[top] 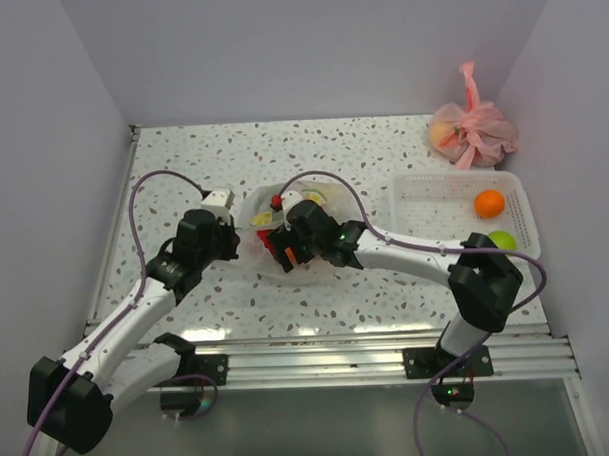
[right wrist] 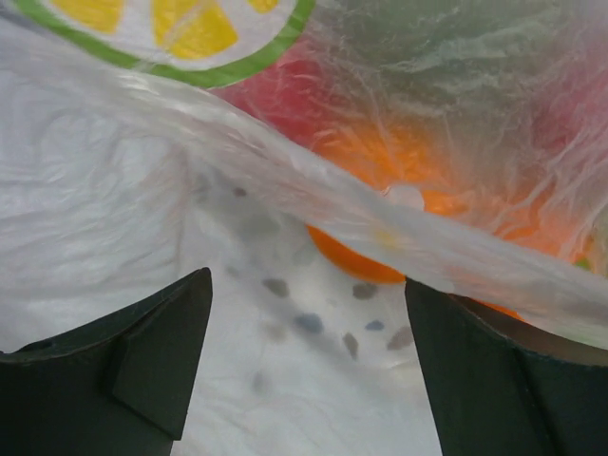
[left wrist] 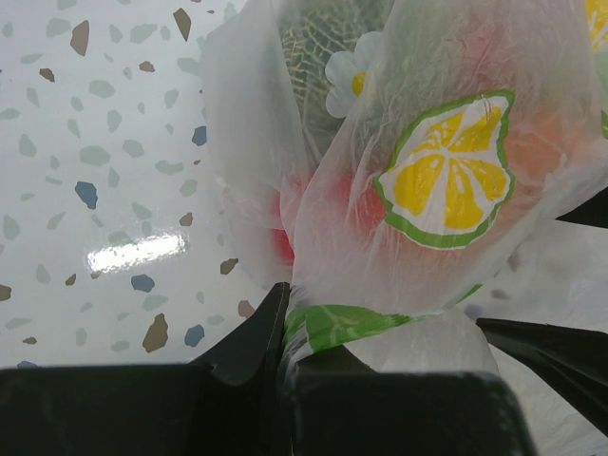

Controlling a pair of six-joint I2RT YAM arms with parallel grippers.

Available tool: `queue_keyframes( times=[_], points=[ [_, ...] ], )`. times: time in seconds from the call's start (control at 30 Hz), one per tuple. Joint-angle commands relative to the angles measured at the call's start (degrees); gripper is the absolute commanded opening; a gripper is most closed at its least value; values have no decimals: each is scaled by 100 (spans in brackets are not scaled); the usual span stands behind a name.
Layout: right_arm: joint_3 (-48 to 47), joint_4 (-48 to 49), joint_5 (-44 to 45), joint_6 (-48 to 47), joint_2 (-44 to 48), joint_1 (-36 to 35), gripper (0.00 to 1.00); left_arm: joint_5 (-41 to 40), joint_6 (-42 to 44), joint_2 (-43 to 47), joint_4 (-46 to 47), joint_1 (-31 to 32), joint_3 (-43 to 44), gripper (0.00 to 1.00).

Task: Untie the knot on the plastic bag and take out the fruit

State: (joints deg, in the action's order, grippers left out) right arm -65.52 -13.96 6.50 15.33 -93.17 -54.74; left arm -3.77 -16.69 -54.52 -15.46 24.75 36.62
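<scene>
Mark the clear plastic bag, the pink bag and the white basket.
plastic bag (left wrist: 446,171), left wrist view, on its lemon-slice print.
pink bag (top: 473,132), top external view, on its bulging body.
white basket (top: 434,198), top external view, on its bare floor.

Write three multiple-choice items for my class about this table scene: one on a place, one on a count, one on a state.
1. Where does the pink bag lie?
A. near left corner
B. far right corner
C. the middle

2. How many fruits lie in the white basket?
A. none
B. two
C. five

3. How does the right end effector stand?
A. open
B. shut tight
C. out of view

Key:
1 B, it sits by the back wall at the right.
2 B, one orange fruit and one green fruit lie in it.
3 A, its jaws stand wide apart before the plastic bag.
</scene>
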Motion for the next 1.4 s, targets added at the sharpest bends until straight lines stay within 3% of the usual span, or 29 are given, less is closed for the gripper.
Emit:
queue_keyframes(
  times=[0.0, 0.1, 0.47, 0.77, 0.87, 1.03, 1.17, 1.37],
  points=[
    [-242, 551, 588, -145, -333, -2, 87, 8, 131, 12, 298, -41, -50, 0],
    [-269, 710, 747, -346, -623, -10, 95, -10, 131, 3, 298, -41, -50, 0],
    [-251, 921, 431, -1137, -1327, -19, 95, -1, 139, -94, 307, -41, -50, 0],
    [-41, 1324, 738, -804, -1073, -19, 93, 17, 148, -181, 307, -41, -41, 0],
    [56, 1369, 852, -795, -879, -19, 83, -1, 148, -190, 316, -41, -41, 0],
    [144, 1369, 844, -786, -633, -19, 45, -27, 148, -208, 298, -41, -32, 0],
    [188, 1343, 669, -743, -353, -28, 23, -45, 148, -199, 281, -41, -32, 0],
    [75, 1019, 168, -725, 333, -19, 13, -115, 148, -190, 281, -41, -23, 0]
  ],
)
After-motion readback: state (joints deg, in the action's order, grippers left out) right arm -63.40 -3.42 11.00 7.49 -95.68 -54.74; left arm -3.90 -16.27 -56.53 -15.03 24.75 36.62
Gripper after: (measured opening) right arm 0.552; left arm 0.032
